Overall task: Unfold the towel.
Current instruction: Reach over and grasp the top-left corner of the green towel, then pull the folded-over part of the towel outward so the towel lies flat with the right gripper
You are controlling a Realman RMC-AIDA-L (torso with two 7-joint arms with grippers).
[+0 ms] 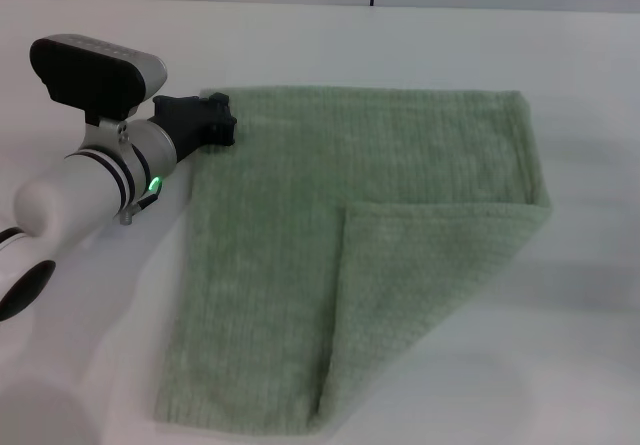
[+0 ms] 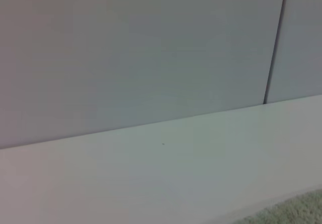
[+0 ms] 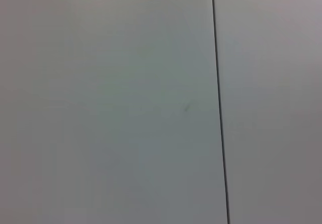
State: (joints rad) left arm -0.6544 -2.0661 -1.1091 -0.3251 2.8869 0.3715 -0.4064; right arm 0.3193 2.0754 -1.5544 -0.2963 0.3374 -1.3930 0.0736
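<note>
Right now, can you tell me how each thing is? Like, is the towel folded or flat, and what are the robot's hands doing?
towel: lying on the table, partly unfolded, with the near right part folded over on top.
left gripper: low at the towel's far left corner, touching it.
right gripper: not in view.
table: white, with the towel on it.

White left arm [image 1: 80, 200], black gripper [image 1: 205, 123], apparently green light.

We seem to be in a lab or test room: a bare white surface [image 1: 560, 345] meets plain pale wall panels [image 2: 141, 53] split by a dark seam [image 3: 219, 103].
</note>
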